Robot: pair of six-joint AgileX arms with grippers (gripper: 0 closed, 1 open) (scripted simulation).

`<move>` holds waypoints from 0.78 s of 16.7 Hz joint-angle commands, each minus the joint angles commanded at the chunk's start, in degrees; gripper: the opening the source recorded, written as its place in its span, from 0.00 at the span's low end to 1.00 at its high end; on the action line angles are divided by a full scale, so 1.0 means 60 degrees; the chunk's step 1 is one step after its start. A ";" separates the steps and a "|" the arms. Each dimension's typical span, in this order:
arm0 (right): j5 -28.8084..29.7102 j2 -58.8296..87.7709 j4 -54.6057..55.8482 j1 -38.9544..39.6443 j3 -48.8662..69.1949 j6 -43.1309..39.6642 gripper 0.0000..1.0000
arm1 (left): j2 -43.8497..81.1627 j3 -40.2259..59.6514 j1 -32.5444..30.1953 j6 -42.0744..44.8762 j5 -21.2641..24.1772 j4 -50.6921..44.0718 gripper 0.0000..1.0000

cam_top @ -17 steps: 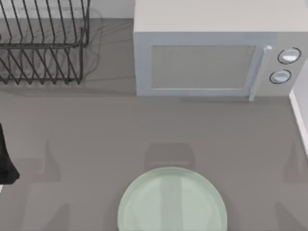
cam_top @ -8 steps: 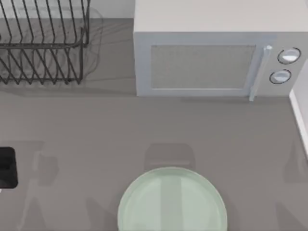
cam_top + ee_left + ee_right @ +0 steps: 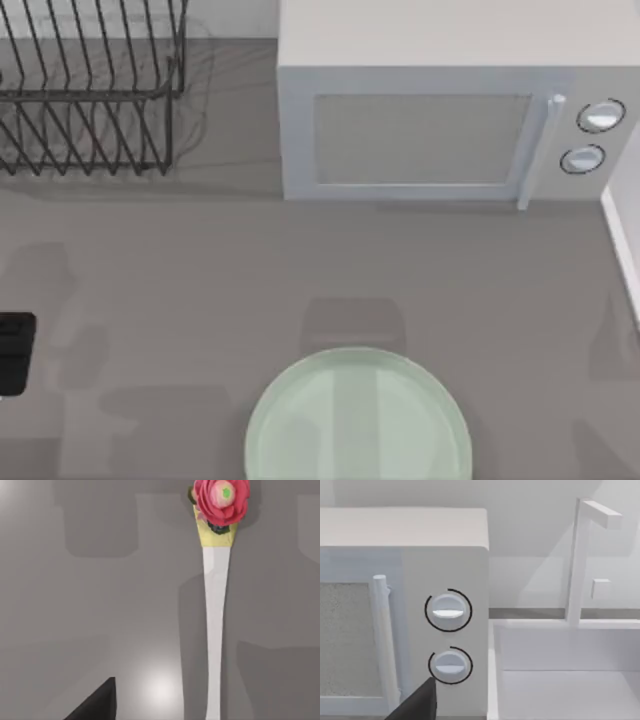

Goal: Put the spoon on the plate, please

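Observation:
The pale green round plate [image 3: 358,420] lies at the table's front middle, cut off by the top view's lower edge. In the left wrist view the spoon [image 3: 215,630] shows as a slim white handle lying on the grey table, with a yellowish end topped by a pink flower [image 3: 221,500]. Its bowl is out of frame. A dark part of my left gripper [image 3: 95,705] hangs above the table beside the handle, apart from it. That arm's black body [image 3: 15,355] sits at the top view's left edge. My right gripper [image 3: 417,702] is parked facing the microwave's knobs.
A white microwave [image 3: 430,130] stands at the back, its two knobs [image 3: 448,611] at its right end. A black wire dish rack [image 3: 90,90] fills the back left. A white sink basin [image 3: 565,690] with a tap [image 3: 580,560] lies right of the microwave.
My left arm's black body at the top view's left edge has shifted down toward the table's front. The plate has not moved.

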 joint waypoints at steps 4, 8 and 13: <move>0.0000 0.0000 0.0000 0.0000 0.0000 0.0000 1.00 | 0.1513 0.1076 0.0138 0.0114 -0.0018 -0.1094 1.00; 0.0000 0.0000 0.0000 0.0000 0.0000 0.0000 1.00 | 0.1687 0.1227 0.0157 0.0128 -0.0020 -0.1237 1.00; 0.0000 0.0000 0.0000 0.0000 0.0000 0.0000 1.00 | 0.1851 0.0976 0.0131 0.0116 -0.0020 -0.0856 1.00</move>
